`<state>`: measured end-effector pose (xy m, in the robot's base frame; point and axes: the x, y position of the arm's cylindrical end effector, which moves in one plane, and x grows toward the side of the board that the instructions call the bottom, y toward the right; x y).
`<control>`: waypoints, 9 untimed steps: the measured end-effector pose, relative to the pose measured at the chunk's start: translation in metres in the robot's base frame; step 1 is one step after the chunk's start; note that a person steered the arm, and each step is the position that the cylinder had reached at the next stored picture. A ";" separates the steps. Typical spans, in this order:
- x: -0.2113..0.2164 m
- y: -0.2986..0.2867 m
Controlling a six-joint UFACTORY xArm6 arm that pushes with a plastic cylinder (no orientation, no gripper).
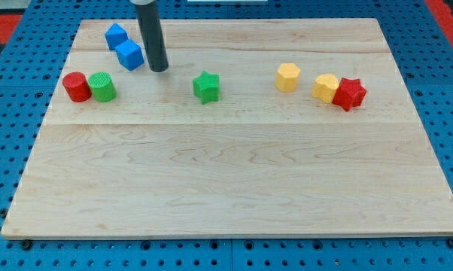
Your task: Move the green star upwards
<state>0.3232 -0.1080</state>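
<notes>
Green star (206, 86) sat mid-board, alone | my tip (158, 69), a bare rod gripping nothing, stood at its ten o'clock beside a blue block (129, 55) | star judged light, rigid, prone to spin | best pushed from six o'clock.

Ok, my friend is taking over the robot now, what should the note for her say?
My tip is down on the board, just right of the lower blue block and up-left of the green star, not touching it.
The star sits alone near the board's middle, with open board above it.
Done: nothing that shows; the star looks unpushed.
Left: bring the tip round below the star, then push it toward the view's top.
</notes>
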 end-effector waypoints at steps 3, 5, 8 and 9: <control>0.001 0.058; 0.001 0.075; -0.012 0.134; 0.039 0.105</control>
<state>0.3617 -0.0026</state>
